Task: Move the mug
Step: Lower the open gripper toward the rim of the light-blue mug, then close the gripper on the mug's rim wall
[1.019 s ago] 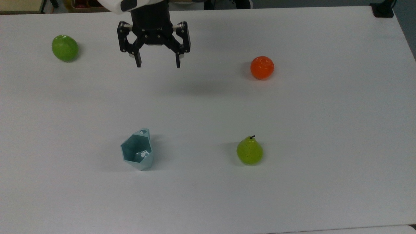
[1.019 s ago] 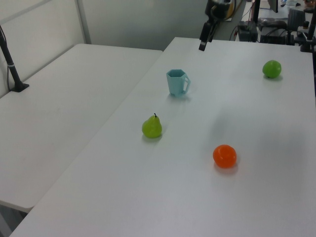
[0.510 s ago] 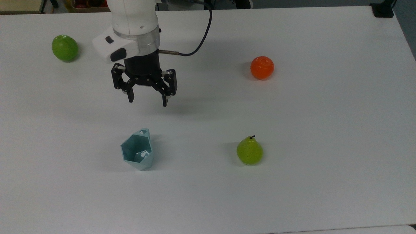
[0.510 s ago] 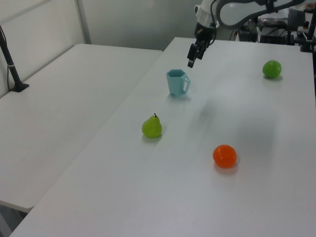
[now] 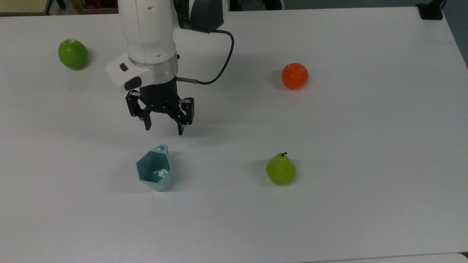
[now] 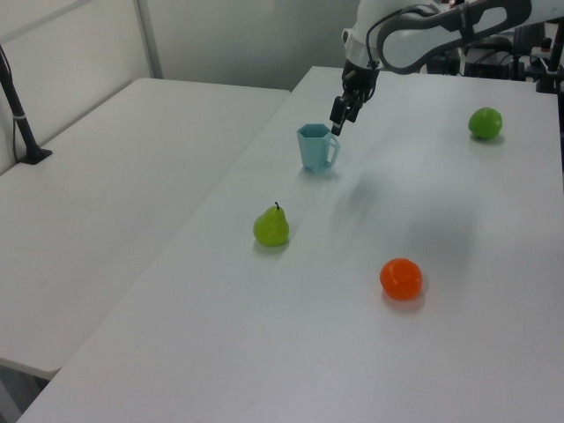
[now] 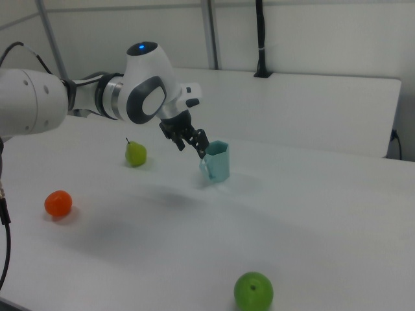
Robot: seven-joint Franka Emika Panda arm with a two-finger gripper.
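Your fingers are spread apart and grasp nothing; in the top view you see one black tip on each side with bare worktop between them. They point downward, which I judge is a preparation to come over the mug from above, because the mug stands upright with its hexagonal opening facing up. The spread looks about as wide as the rim, so you could take one wall or the tab with the round hole rather than the whole body.

The mug is just beyond the fingertips, toward the bottom of the top view, and not touching them. The green pear lies well apart on the top view's right of the fingers, the orange further on that side and behind them, and the green apple far on the top view's left. All three fruits are away from the mug, so they should not disturb the approach.

The top view gives you the gap along the worktop but not the height. The left view shows the fingers hanging above and beside the handle of the mug, clearly off the worktop. The right view shows the fingers almost at rim level beside the mug, and there the arm leans in at an angle.
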